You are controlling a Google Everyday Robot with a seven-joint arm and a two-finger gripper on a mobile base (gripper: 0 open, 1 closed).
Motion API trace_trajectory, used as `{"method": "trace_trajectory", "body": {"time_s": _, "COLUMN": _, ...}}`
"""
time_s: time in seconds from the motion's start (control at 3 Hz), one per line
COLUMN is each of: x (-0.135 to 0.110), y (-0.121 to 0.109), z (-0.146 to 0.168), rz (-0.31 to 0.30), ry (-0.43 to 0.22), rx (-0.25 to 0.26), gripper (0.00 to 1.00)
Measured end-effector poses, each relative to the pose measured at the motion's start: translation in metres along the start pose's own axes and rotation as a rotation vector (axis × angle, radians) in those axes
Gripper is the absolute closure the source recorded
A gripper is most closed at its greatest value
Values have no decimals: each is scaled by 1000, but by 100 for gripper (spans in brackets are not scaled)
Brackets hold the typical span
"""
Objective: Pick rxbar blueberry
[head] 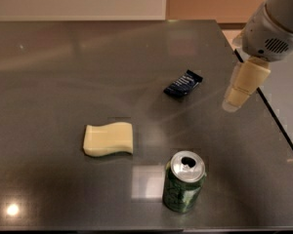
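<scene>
The rxbar blueberry [183, 84] is a small flat bar in a dark navy wrapper with pale lettering. It lies at a slant on the dark table, right of centre. My gripper [234, 100] hangs from the white arm at the upper right. It hovers above the table, a little to the right of the bar and apart from it. It holds nothing that I can see.
A pale yellow wavy sponge [109, 139] lies left of centre. A green soda can [183, 181] stands upright near the front edge. The table's right edge [273, 116] runs diagonally just right of the gripper.
</scene>
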State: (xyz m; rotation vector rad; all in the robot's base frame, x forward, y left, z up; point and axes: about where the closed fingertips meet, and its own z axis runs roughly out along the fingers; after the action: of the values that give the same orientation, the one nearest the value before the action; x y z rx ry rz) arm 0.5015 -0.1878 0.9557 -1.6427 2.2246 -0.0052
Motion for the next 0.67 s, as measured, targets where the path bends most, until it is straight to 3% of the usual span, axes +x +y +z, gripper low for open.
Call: {"method": "trace_trajectory", "body": {"time_s": 0.67, "x": -31, "y": -33, "z": 54, "rz": 40, "ry": -110, "rx": -37, "gripper": 0}}
